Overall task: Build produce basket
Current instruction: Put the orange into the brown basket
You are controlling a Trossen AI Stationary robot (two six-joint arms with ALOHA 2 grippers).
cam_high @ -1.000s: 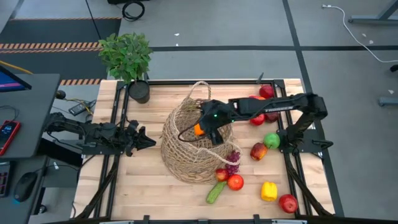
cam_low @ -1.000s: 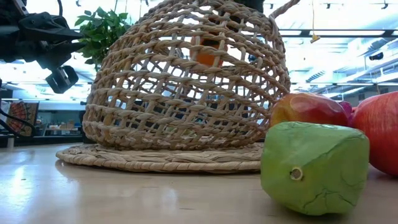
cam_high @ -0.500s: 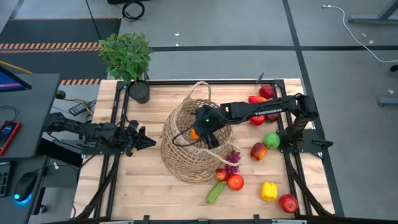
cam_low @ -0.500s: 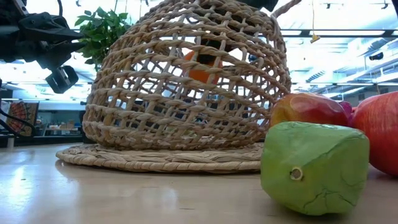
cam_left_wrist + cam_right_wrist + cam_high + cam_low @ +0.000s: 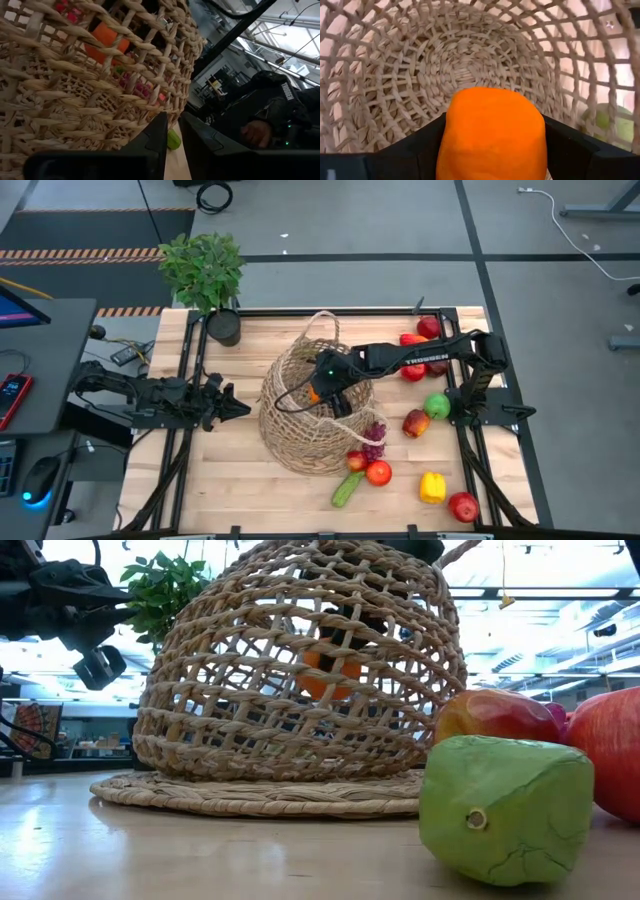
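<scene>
Moved: orange (image 5: 331,675) is sinking lower inside basket (image 5: 305,405).
Right gripper (image 5: 318,393): clamping the orange.
Left gripper (image 5: 232,406): waiting beside basket, fingers nearly together.

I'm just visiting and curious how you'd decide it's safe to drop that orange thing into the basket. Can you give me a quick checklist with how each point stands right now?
1. Orange gripped between the right gripper's fingers: ok.
2. Right gripper inside the basket, past the rim: ok; the low view shows the orange behind the weave.
3. Basket floor under the orange free of other produce: ok in the right wrist view.
4. Orange low enough to let go gently: cannot tell; it hangs above the floor.
5. Left gripper apart from the basket: ok, it waits beside it.
6. Basket standing steady on the table: ok.
</scene>
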